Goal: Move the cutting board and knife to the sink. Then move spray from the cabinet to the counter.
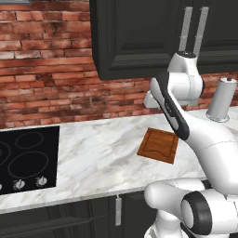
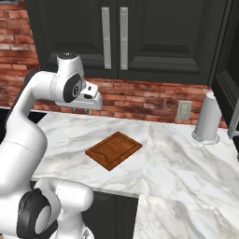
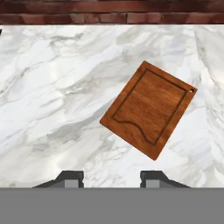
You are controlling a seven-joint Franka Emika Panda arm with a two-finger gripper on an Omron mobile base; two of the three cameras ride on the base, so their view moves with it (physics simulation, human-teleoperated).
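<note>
The cutting board (image 3: pixel 149 113), reddish-brown wood with a groove round its edge, lies flat on the white marble counter (image 3: pixel 57 87). It also lies mid-counter in the base views (image 1: pixel 159 145) (image 2: pixel 113 150). My gripper (image 3: pixel 113 177) hovers above the counter, looking down, with the board ahead and slightly right of its fingertips. Its jaws stand apart with nothing between them, so it is open. My white hand (image 2: pixel 88 99) hangs well above the board's far-left side. The knife, sink, spray and task cabinet are out of view.
A black glass cooktop (image 1: pixel 25 158) lies in the counter on the left. A tall steel cylinder (image 2: pixel 207 119) stands at the back right by a wall outlet (image 2: pixel 184 110). A panelled double-door cabinet (image 2: pixel 116 37) with silver handles hangs over the brick wall (image 1: pixel 46 69).
</note>
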